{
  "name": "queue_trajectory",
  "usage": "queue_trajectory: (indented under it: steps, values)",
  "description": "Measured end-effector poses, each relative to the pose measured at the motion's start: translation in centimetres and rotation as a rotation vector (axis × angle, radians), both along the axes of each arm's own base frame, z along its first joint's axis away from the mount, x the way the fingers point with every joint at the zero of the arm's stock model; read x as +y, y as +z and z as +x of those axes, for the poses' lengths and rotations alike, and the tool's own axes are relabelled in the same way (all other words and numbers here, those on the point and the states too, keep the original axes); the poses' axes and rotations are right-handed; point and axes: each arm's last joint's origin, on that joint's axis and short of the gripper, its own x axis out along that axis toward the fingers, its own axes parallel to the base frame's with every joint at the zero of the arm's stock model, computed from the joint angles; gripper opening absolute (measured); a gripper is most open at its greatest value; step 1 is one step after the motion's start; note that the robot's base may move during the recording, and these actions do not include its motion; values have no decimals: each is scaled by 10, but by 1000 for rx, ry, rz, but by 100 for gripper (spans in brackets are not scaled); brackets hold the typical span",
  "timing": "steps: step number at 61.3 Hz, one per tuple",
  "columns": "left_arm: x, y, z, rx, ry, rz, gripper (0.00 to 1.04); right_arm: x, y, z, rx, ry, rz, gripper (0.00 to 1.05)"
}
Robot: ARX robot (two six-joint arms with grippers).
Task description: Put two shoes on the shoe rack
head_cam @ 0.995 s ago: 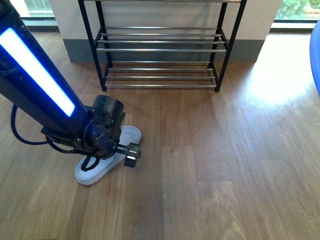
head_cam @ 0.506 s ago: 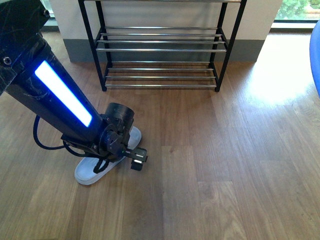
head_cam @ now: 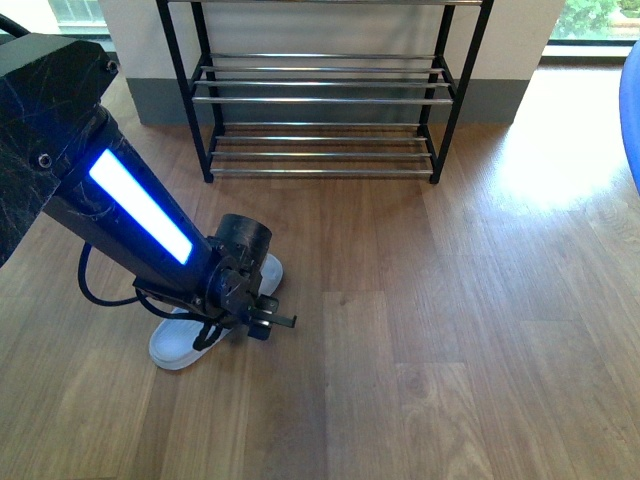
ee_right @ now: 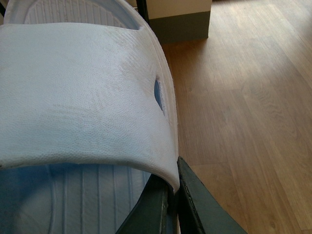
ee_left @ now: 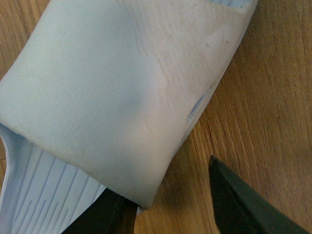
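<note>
One pale blue slide lies on the wood floor in front of the shoe rack, whose chrome bars are bare. My left gripper hangs low over that slide's strap and is open. In the left wrist view the left gripper straddles the edge of the slide's strap, with one finger tucked under it and the other over bare floor. My right gripper is shut on the strap edge of a second pale blue slide, held above the floor. The right arm is out of the front view.
The rack stands against a wall with a grey baseboard. Wood floor stretches to the right of the slide. A blue object cuts in at the right edge. A sunlit patch lies on the floor at the right.
The left arm has swung rightward and its gripper has settled lower at the right edge of the slide on the floor. The slide itself has barely shifted.
</note>
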Motion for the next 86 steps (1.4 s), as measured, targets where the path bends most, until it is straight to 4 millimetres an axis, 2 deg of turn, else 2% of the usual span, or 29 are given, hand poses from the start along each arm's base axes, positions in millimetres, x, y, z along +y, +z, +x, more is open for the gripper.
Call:
queue_trajectory:
  steps: [18, 24, 30, 40, 49, 56, 62, 78, 86]
  values:
    - [2, 3, -4, -7, 30, -17, 3, 0, 0, 0, 0, 0, 0, 2]
    - [3, 10, -9, -10, 43, -24, 2, 0, 0, 0, 0, 0, 0, 2]
    - [5, 26, -13, -20, 59, -14, 2, 0, 0, 0, 0, 0, 0, 2]
    - [5, 73, -18, -106, 86, -58, 2, 0, 0, 0, 0, 0, 0, 2]
    - [6, 136, -31, -230, 110, -101, 2, 0, 0, 0, 0, 0, 0, 2]
    - [11, 175, -47, -298, 133, -118, 2, 0, 0, 0, 0, 0, 0, 2]
    - [21, 208, -70, -347, 155, -109, 2, 0, 0, 0, 0, 0, 0, 2]
    - [48, 271, -131, -443, 193, -101, 2, 0, 0, 0, 0, 0, 0, 2]
    - [63, 306, -181, -514, 221, -104, 2, 0, 0, 0, 0, 0, 0, 2]
